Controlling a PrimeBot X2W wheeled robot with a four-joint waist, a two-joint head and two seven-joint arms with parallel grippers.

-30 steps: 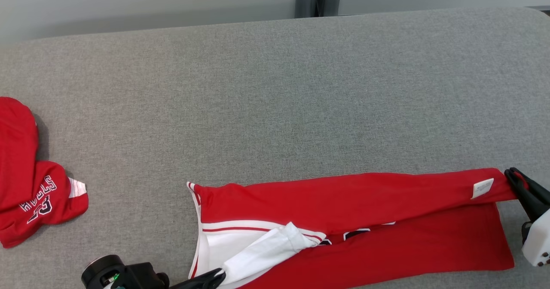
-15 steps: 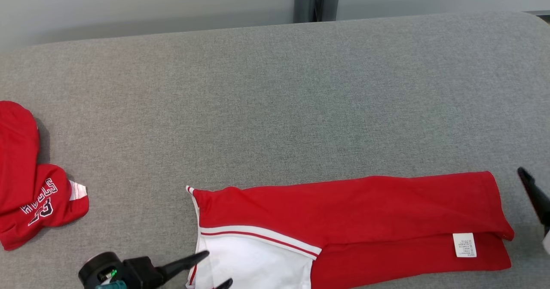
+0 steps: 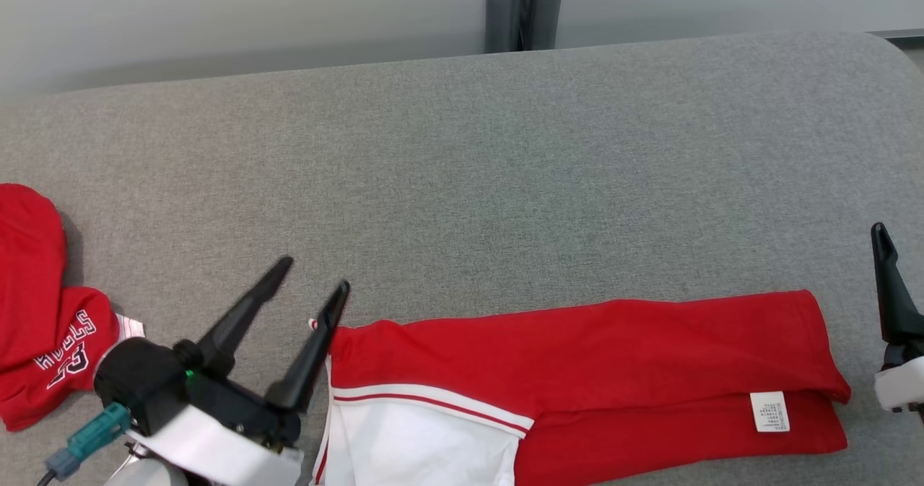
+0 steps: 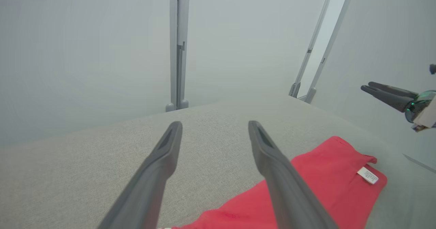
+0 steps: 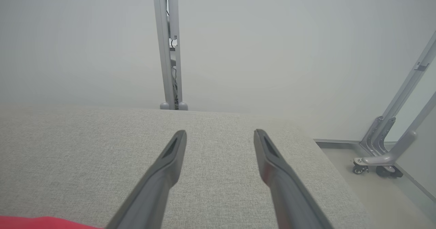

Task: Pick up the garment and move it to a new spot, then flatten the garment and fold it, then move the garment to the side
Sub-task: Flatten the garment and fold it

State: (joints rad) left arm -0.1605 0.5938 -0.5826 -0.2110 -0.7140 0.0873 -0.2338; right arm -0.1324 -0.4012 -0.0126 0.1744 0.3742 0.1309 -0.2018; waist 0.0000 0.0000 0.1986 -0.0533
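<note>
Right of left gripper (image 3: pixel 315 272), folded garment (image 3: pixel 577 349) on pad (image 3: pixel 505 183), jaws spread wide, empty, right gripper (image 5: pixel 220 132) same, holding nothing

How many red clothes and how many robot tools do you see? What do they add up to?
Red clothes: 2 (folded garment, crumpled garment)
Tools: 2 (left tool, right tool), both open
Total: 4

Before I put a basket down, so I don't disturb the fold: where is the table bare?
Bare: the whole far half of the table, from its back edge down to the jersey. Crowded: the near strip, where the crumpled shirt, left claw, jersey and right claw line up.
</note>
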